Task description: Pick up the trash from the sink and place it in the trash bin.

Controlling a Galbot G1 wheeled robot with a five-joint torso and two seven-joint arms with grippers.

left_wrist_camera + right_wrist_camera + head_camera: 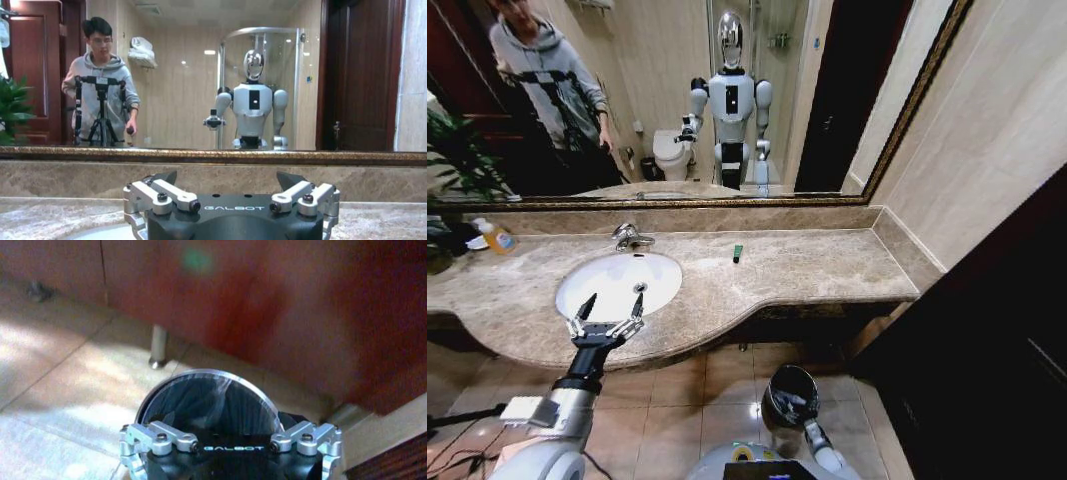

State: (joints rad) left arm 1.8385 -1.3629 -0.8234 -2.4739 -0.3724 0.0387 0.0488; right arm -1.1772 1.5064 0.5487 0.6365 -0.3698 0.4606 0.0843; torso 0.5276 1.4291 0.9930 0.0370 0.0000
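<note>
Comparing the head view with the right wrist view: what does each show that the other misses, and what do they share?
Head view alone: the open left gripper over the front edge of the white oval sink, the chrome faucet, a small green piece on the beige marble countertop, and the yellow-orange bottle. Right wrist view alone: a metal cabinet leg on the tiled floor. Both: the round dark trash bin with shiny rim, with the right gripper over it.

An orange bottle (pixel 497 238) is standing at the countertop's far left, beside plant leaves (pixel 457 150); a mirror (pixel 727 90) is spanning the wall.
</note>
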